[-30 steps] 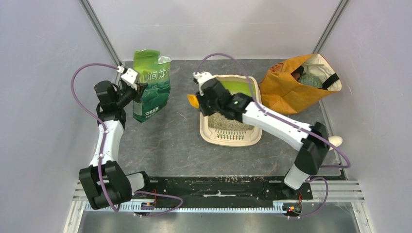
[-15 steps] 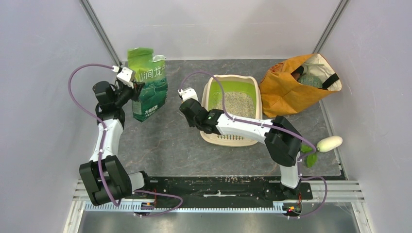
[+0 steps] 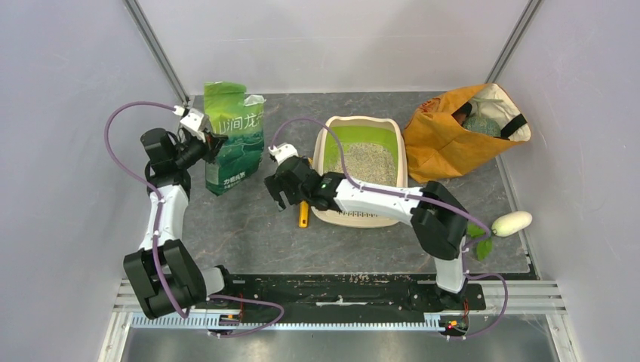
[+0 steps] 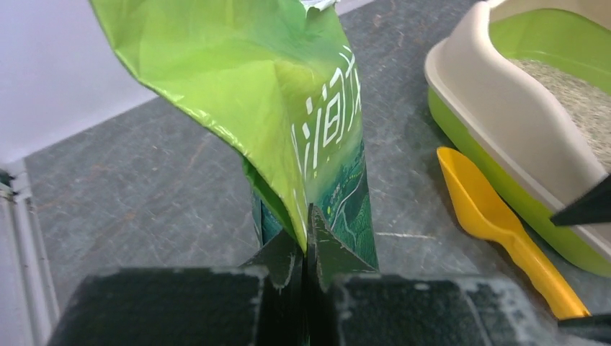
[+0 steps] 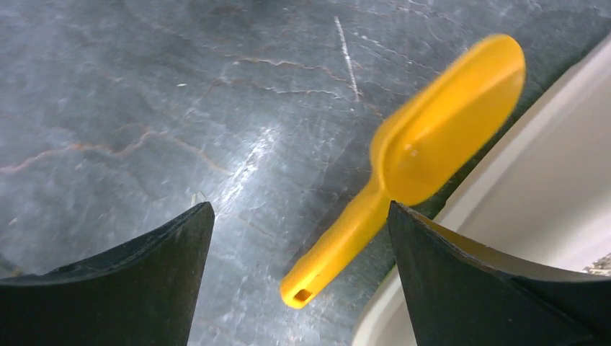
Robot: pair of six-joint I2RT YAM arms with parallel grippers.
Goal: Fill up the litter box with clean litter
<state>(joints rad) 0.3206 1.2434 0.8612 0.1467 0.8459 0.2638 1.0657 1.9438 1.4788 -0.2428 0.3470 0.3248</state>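
Observation:
The litter box (image 3: 362, 121) stands at mid-table with pale clean litter (image 3: 370, 161) spread over its green floor; its beige rim (image 4: 490, 108) and litter (image 4: 576, 94) also show in the left wrist view. My left gripper (image 3: 213, 143) is shut on the edge of the upright green printed bag (image 3: 235, 139), pinching its fold (image 4: 308, 216). My right gripper (image 5: 299, 209) hangs open over the table left of the box. A yellow scoop (image 5: 418, 158) lies loose beneath it, against the box wall (image 5: 533, 187), touching neither finger.
An orange fabric bag (image 3: 453, 136) with things inside sits at the back right. A white vegetable (image 3: 512, 222) with green leaves lies by the right wall. The scoop (image 3: 303, 214) lies between the green bag and the box. Grey walls close in both sides.
My right gripper swung left out of the litter box, opened and let the yellow scoop go onto the table beside the box. The left gripper keeps its hold on the green bag.

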